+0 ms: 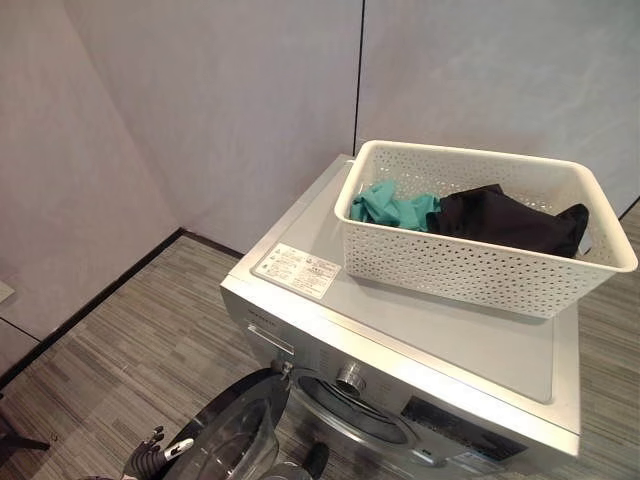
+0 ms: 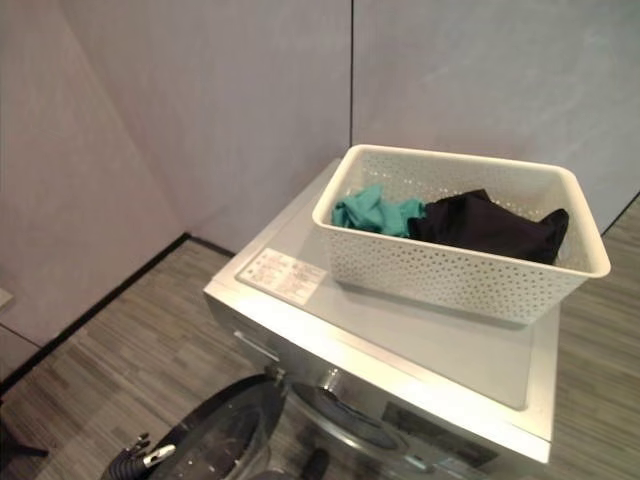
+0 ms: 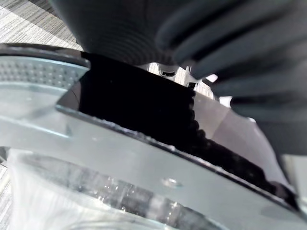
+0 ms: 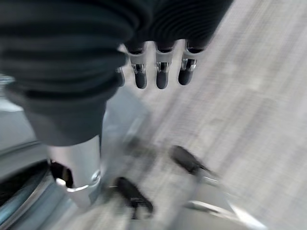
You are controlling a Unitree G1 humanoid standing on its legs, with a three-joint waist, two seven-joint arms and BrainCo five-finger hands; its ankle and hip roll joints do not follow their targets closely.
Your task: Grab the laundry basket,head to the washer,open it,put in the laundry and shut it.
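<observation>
A white perforated laundry basket (image 1: 480,262) stands on top of the silver washer (image 1: 400,315), toward its back right. Inside it lie a teal cloth (image 1: 395,208) on the left and a black garment (image 1: 510,220) on the right. The washer's round door (image 1: 235,435) is swung open to the left, leaving the drum opening (image 1: 350,405) uncovered. My left hand (image 1: 148,460) is low down at the door's outer edge, and the door's rim (image 3: 144,158) passes close beneath it. My right hand (image 4: 160,72) hangs open over the floor beside the washer's front, holding nothing.
Grey wall panels (image 1: 250,110) stand behind and left of the washer and meet in a corner. A striped grey floor (image 1: 130,340) stretches out to the washer's left, with a dark baseboard along the wall. A white label (image 1: 297,270) is stuck on the washer's top.
</observation>
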